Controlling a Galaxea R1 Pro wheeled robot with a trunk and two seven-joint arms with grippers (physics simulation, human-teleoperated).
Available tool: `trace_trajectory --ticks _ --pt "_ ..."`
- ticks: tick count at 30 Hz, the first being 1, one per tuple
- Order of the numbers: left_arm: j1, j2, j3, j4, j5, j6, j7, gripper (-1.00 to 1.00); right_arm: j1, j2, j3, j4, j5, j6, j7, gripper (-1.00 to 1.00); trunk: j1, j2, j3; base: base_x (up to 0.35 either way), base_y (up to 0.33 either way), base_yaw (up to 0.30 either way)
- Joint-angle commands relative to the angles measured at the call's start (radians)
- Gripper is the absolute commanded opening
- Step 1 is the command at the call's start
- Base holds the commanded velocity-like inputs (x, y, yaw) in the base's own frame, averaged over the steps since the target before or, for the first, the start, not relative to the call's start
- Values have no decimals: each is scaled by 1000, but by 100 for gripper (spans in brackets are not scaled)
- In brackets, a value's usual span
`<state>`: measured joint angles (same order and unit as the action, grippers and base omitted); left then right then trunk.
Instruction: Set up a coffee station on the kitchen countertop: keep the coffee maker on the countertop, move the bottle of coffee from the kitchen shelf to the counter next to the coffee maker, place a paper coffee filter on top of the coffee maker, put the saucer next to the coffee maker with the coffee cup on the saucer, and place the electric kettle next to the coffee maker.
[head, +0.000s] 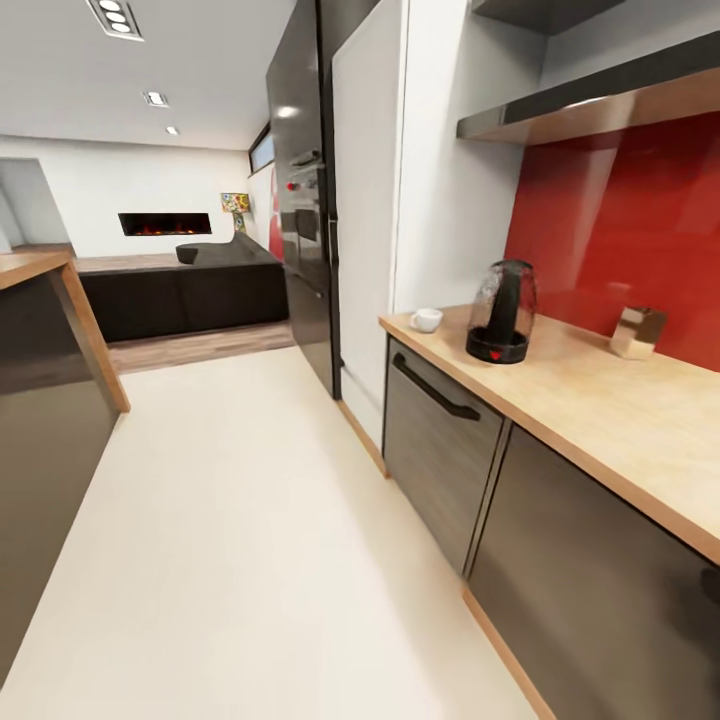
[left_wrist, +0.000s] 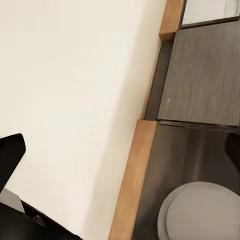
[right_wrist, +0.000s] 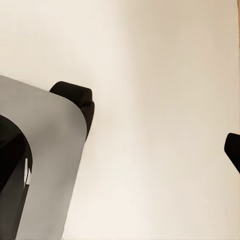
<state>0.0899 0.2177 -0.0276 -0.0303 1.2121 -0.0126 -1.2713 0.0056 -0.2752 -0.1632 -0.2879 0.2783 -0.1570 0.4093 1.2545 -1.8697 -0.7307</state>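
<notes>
A: What's big here?
B: The long counter (head: 600, 400) on the right side of the frame. On it, middle right, the electric kettle (head: 501, 312), then the small coffee cup (head: 427, 319) just left of it

A: And the end effectors?
B: They're both open, not holding anything

A: How to do this well?
B: I think roll close slowly, stay off the cabinets, stop facing the kettle
</notes>
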Motion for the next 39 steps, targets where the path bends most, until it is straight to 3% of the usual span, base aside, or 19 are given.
trace_trajectory --ticks 1,17,18,22,24,28,29,34,35,37,38,39 --pt "1 0 -3 -2 3 -1 0 100 1 0 -9 -2 10 -2 6 100 0 0 -1 248 229 0" --pt "1 0 -5 -2 3 -2 0 100 0 -1 -11 -5 6 -3 5 100 0 0 -1 226 210 0" --pt "1 0 -6 -2 3 -3 0 100 -44 0 -15 -21 -3 -7 8 100 0 0 -1 16 14 0" --pt "1 0 -6 -2 3 -3 1 100 -62 18 -14 -111 -5 -60 13 100 0 0 -1 8 7 0" --pt "1 0 -4 -2 3 -3 1 100 -68 50 -13 -257 -6 -93 20 100 0 0 -1 3 2 0" --pt "1 0 -3 -2 3 -3 1 100 -70 90 -12 -408 -6 -107 24 100 0 0 -1 1 1 0" --pt "1 0 -3 -2 3 -3 1 100 -71 109 -12 -488 -7 -110 25 100 0 0 -1 0 0 0" --pt "1 0 -2 -2 3 -4 2 100 -71 140 -12 -683 -39 -112 25 100 0 0 -1 0 0 0" --pt "1 0 -2 -2 3 -4 2 100 -71 144 -12 -723 -53 -110 24 100 0 0 -1 0 0 0" --pt "1 0 -2 -2 3 -4 2 100 -71 153 -13 -890 -127 -45 23 100 0 0 -1 0 0 0" --pt "1 1 -1 -2 3 -4 2 100 -75 154 -16 -1053 -200 87 20 100 0 0 -1 0 0 0" --pt "1 1 -1 -2 3 -4 2 100 -90 154 -17 -1117 -222 148 17 100 0 0 -1 0 0 0"
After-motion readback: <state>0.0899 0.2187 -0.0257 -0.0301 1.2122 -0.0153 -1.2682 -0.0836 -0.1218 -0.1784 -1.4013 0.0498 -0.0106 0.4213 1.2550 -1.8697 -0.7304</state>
